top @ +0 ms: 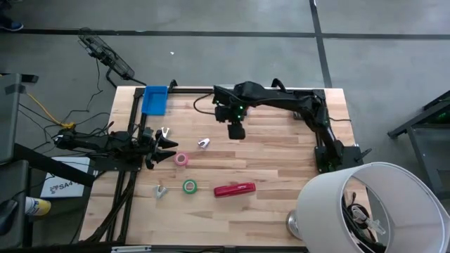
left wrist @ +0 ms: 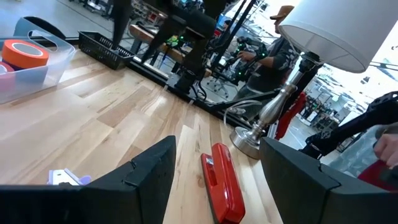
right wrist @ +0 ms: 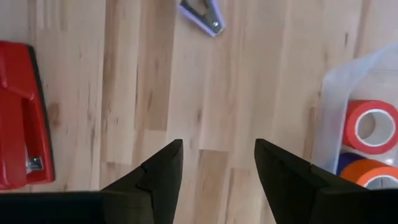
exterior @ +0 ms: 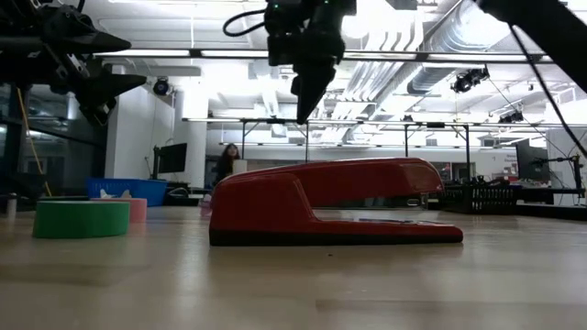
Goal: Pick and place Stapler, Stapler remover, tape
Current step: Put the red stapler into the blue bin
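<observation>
High view: my left tool [top: 167, 150] hovers spread beside the pink tape [top: 181, 159]; green tape [top: 189, 186] and stapler [top: 235, 190] lie nearer the table [top: 281, 176] front.
Low view: stapler flat, untouched.
Left wrist view: fingers [left wrist: 149, 177] wide, nothing held.
Right wrist view: my right tool [right wrist: 217, 168] spread, empty, above bare wood.
Best: center over tape, descend straight.

Only one marking is partly legible: dark letters reading "SA", followed by unclear characters, on a white sheet [top: 62, 184] lying on the floor left of the table [top: 281, 161]; no other text can be read.
</observation>
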Robot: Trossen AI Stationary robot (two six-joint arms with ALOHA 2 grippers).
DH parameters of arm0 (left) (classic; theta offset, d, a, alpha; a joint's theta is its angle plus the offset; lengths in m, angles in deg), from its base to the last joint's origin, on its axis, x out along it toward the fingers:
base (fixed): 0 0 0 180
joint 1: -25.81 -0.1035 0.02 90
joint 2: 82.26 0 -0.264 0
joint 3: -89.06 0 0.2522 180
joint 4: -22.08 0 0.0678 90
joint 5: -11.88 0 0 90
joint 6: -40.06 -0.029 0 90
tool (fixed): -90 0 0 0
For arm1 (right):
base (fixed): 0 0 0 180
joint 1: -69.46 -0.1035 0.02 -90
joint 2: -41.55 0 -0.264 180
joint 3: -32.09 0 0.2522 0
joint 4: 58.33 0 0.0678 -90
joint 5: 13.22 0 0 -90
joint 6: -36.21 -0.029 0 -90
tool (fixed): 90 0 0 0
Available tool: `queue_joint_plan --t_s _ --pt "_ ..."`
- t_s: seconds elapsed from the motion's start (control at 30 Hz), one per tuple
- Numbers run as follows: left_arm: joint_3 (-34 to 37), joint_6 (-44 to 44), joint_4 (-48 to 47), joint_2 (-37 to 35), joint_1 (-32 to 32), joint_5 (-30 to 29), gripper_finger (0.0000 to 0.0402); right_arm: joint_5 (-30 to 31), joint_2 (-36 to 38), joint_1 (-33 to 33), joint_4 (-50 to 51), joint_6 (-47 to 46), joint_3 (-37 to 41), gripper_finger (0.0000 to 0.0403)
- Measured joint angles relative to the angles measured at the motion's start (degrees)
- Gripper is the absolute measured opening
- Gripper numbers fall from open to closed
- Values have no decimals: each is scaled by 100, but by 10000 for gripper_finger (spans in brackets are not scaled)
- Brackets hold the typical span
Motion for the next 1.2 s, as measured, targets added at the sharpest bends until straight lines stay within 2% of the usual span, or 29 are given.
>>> queue_joint_plan --t_s 0.33,0.53,0.8,1.2 --pt "2 0 0 0 0 0 229 171 1370 -305 -1723 -36 2745 191" --pt "2 2 -13 0 0 0 229 476 2128 -469 -2487 -43 3814 198" --pt "1 2 -48 0 0 -1 229 449 2696 -588 -2941 -396 4434 216" --pt "2 0 -169 0 0 0 229 571 2747 -1132 -3264 -1216 4524 255"
